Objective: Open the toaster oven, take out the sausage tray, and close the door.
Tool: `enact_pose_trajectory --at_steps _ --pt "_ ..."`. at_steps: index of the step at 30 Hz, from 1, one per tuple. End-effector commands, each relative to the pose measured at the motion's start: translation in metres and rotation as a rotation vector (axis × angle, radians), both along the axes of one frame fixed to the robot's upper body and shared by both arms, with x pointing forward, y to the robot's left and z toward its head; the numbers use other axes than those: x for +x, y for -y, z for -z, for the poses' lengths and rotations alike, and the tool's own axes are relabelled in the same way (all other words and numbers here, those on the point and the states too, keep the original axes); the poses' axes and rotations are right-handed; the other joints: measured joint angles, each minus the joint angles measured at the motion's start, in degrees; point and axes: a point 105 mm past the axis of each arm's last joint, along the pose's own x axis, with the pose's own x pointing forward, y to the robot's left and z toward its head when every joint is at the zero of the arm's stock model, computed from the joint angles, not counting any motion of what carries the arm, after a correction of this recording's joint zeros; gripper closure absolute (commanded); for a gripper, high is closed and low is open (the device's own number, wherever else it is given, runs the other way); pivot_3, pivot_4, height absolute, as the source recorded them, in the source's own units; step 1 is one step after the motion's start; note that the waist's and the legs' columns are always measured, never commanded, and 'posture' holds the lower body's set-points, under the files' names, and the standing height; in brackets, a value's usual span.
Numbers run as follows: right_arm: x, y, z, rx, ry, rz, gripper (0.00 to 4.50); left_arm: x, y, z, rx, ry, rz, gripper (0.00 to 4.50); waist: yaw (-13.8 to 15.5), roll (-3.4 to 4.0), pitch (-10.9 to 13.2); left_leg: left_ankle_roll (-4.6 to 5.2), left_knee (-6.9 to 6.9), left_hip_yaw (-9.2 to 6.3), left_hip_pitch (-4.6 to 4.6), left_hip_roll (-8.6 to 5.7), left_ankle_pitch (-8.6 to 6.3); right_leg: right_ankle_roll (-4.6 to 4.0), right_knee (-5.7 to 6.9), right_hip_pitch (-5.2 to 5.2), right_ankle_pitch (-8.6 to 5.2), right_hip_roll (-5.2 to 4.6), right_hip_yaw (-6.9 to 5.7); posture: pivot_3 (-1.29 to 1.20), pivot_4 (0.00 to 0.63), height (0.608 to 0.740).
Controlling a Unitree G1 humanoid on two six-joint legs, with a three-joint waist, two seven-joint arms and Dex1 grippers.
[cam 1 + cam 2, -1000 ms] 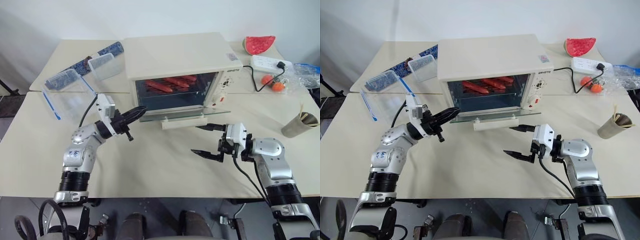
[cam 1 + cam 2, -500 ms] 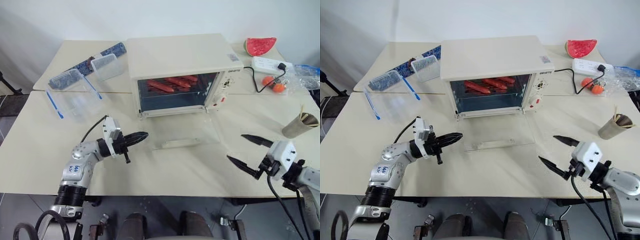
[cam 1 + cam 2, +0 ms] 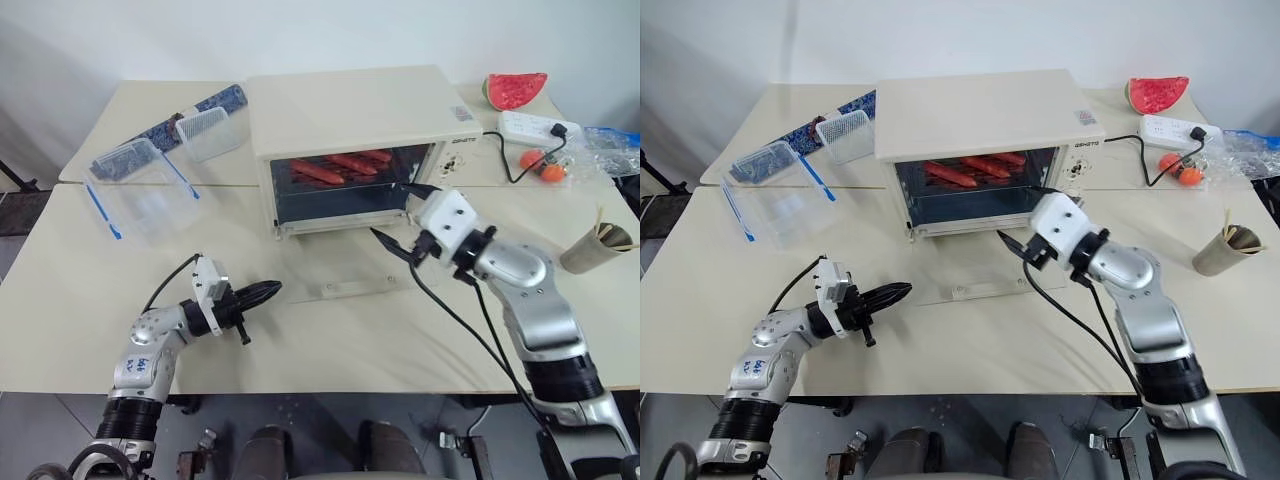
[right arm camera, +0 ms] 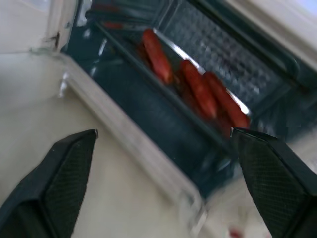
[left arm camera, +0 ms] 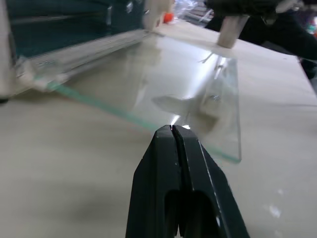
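- Two clear plastic containers [image 3: 150,185] with blue trim sit at the far left of the table [image 3: 80,290], the smaller one close to the oven.
- The left gripper [image 3: 268,291] hangs low over the table, in front of the oven's left part, its black fingers pressed together with nothing between them. In the left wrist view its closed tip [image 5: 172,133] points at the near edge of the glass panel.
- The toaster oven [image 3: 355,130] stands at the middle of the table's far half, its mouth uncovered.
- The door [image 3: 360,265] is folded all the way down, lying flat on the table in front of the oven, with its cream bar handle [image 3: 352,288] at the near edge.
- The sausage tray [image 3: 345,167] is inside the oven on its upper level, carrying reddish-brown sausages [image 4: 198,89].
- The right gripper [image 3: 398,215] is at the right part of the oven mouth, above the lowered door, its fingers spread wide and empty; the right wrist view faces the tray.
- A grey cup [image 3: 598,250] stands at the right edge of the table.
- A white power strip [image 3: 535,126], two small orange fruits [image 3: 545,165] and a watermelon slice [image 3: 517,88] lie at the far right.
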Motion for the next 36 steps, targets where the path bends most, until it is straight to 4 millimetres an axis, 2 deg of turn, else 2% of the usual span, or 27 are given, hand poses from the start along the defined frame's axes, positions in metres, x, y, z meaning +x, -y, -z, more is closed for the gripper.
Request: enact_pose_trajectory --at_steps 1,3,6,8,13,16,17,20,24,27,36 --pt "0.014 -0.019 -0.005 -0.128 0.119 -0.026 0.0 -0.008 -0.011 -0.027 -0.102 0.102 -0.065 4.31 -0.15 0.0 0.0 0.0 0.0 0.01 0.0 0.0 -0.02 0.0 0.01 -0.01 0.0 0.0 0.0 0.0 0.15 0.74" --pt "0.027 -0.024 -0.001 -0.249 0.178 -0.015 0.0 -0.013 -0.025 -0.039 -0.157 0.136 -0.147 3.97 -0.7 0.0 0.0 -0.01 -0.01 0.05 -0.02 0.01 -0.03 0.0 0.01 -0.06 0.0 -0.02 0.01 0.0 0.15 0.74" --pt "0.048 -0.024 -0.005 -0.331 0.246 0.074 0.0 -0.028 -0.044 -0.05 -0.169 0.17 -0.223 3.09 -1.56 0.0 0.0 -0.03 -0.08 0.02 0.0 0.05 -0.03 0.0 0.1 -0.11 0.0 -0.03 -0.03 0.0 0.15 0.74" --pt "0.056 -0.034 -0.005 -0.385 0.293 0.085 0.0 -0.043 -0.053 -0.053 -0.163 0.175 -0.246 2.58 -1.73 0.0 0.0 -0.05 -0.12 0.02 0.0 0.05 -0.03 0.0 0.15 -0.17 0.0 -0.03 -0.04 0.0 0.15 0.74" --pt "0.066 -0.056 -0.015 -0.461 0.464 0.102 0.0 -0.065 -0.061 -0.054 -0.157 0.145 -0.265 1.06 -1.98 0.02 0.01 -0.09 -0.16 0.04 0.0 0.09 -0.05 -0.01 0.17 -0.26 0.0 -0.02 -0.01 0.0 0.15 0.74" --pt "0.075 -0.067 -0.013 -0.484 0.485 0.119 0.0 -0.068 -0.06 -0.057 -0.175 0.139 -0.276 0.19 -1.84 0.02 0.01 -0.09 -0.1 0.05 -0.02 0.09 -0.05 -0.02 0.17 -0.26 -0.01 -0.02 0.02 0.0 0.15 0.74" --pt "0.076 -0.072 -0.013 -0.483 0.493 0.117 0.0 -0.067 -0.06 -0.059 -0.169 0.159 -0.29 0.04 -1.82 0.02 0.01 -0.09 -0.08 0.04 -0.02 0.09 -0.05 -0.02 0.19 -0.26 -0.01 -0.03 0.02 0.0 0.15 0.74" --pt "0.077 -0.085 -0.012 -0.496 0.521 0.109 0.0 -0.066 -0.053 -0.058 -0.162 0.153 -0.26 0.04 -1.82 0.02 0.01 -0.1 -0.08 0.01 -0.04 0.08 -0.05 -0.03 0.2 -0.26 -0.01 -0.03 0.02 0.0 0.15 0.74" --pt "0.077 -0.09 -0.01 -0.51 0.539 0.116 0.0 -0.065 -0.051 -0.057 -0.158 0.154 -0.25 0.04 -1.97 0.02 0.01 -0.11 -0.15 0.02 -0.08 0.08 -0.06 -0.02 0.22 -0.35 -0.01 -0.01 0.02 0.0 0.15 0.74" --pt "0.079 -0.086 -0.004 -0.566 0.551 0.148 0.62 -0.061 -0.052 -0.059 -0.152 0.166 -0.257 0.0 -2.06 0.03 0.02 -0.11 -0.15 0.05 -0.15 0.08 -0.06 -0.03 0.25 -0.44 -0.01 0.0 0.02 0.0 0.15 0.74" --pt "0.082 -0.078 0.002 -0.62 0.549 0.212 3.67 -0.056 -0.049 -0.059 -0.154 0.159 -0.232 0.0 -2.52 0.03 0.02 -0.12 -0.21 0.15 -0.21 0.09 -0.05 -0.03 0.31 -0.57 -0.01 0.0 0.03 0.0 0.15 0.74"
